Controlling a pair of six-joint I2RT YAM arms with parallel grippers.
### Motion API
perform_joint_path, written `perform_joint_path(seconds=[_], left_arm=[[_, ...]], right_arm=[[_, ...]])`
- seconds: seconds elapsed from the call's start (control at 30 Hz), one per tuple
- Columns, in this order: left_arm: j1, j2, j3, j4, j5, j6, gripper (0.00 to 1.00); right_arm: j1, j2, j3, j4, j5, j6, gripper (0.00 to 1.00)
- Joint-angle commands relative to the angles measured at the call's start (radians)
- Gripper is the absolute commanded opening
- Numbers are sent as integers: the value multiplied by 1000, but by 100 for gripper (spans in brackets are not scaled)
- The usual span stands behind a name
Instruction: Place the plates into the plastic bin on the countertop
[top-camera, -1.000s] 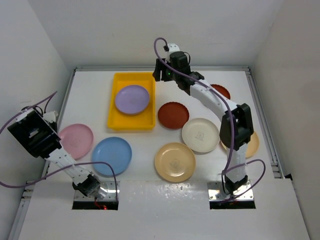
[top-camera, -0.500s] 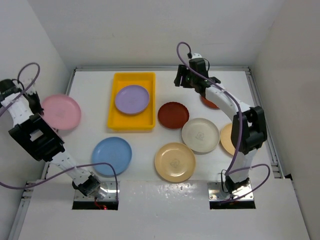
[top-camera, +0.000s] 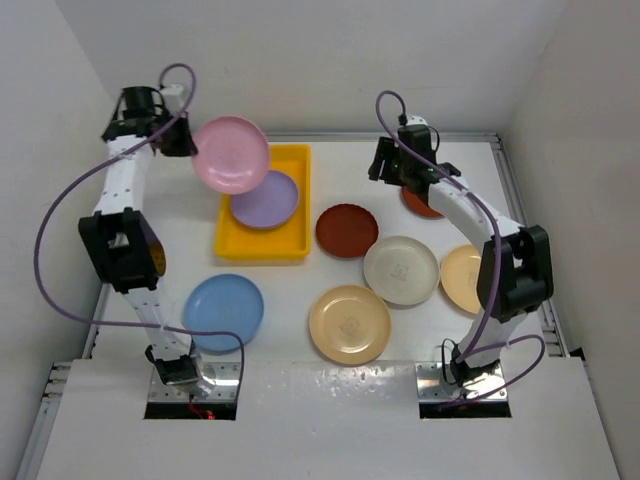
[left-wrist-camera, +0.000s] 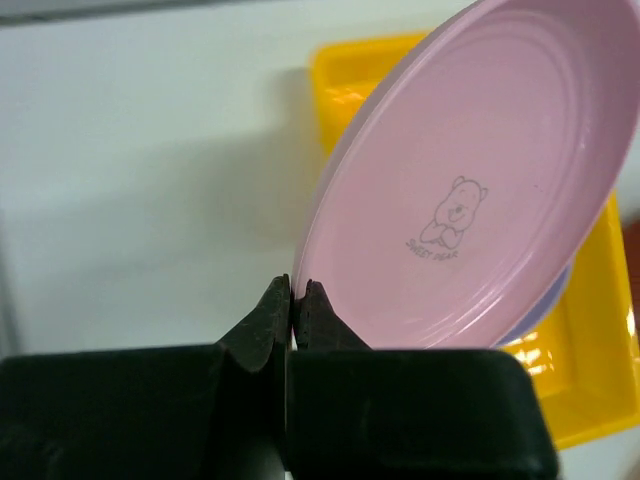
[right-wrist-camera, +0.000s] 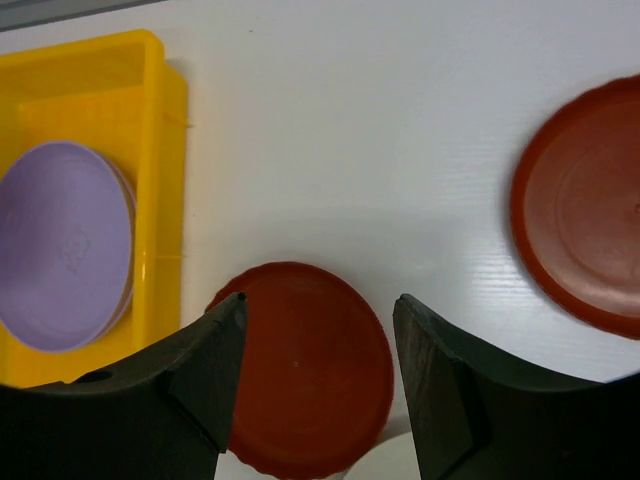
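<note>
My left gripper (top-camera: 186, 141) is shut on the rim of the pink plate (top-camera: 231, 154) and holds it tilted in the air over the far left part of the yellow plastic bin (top-camera: 262, 250). In the left wrist view the fingertips (left-wrist-camera: 297, 288) pinch the pink plate (left-wrist-camera: 470, 190) above the bin (left-wrist-camera: 590, 350). A lilac plate (top-camera: 266, 198) lies in the bin. My right gripper (right-wrist-camera: 320, 300) is open and empty above a dark red plate (right-wrist-camera: 305, 370) on the countertop (top-camera: 180, 230). A second dark red plate (right-wrist-camera: 585, 255) lies to its right.
On the countertop lie a blue plate (top-camera: 223, 311), a tan-yellow plate (top-camera: 349, 323), a cream-white plate (top-camera: 401, 270) and another tan-yellow plate (top-camera: 463, 278) partly behind the right arm. White walls and metal rails edge the surface.
My left arm swung up and right, carrying the pink plate from the left side to above the bin. My right gripper moved right, away from the bin.
</note>
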Motion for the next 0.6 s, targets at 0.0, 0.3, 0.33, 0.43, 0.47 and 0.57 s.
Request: perform_joint_path(seconds=[0.0,0.3,0.33,0.43,0.47,0.57], left_arm=[[-92,59,-9,0,-20,0,0],[-218,194,-18,9,-71,44,0],[-218,203,-18,9,-71,44,0],[-227,214,-38,9,-71,44,0],[-227,214,-38,9,-71,53,0],[-227,214,-60,9,-91,64,12]], right_arm=[[-22,-99,-44,-3,27,20,60],[-30,-180,-130,-12,66,10,60],[-32,-179,-130,-17,66,13,60],[-32,-191,-132,-32,69,6,61],[-29,-191,-135,-41,69,9,63],[-36,-199,-146,-66,58,6,67]])
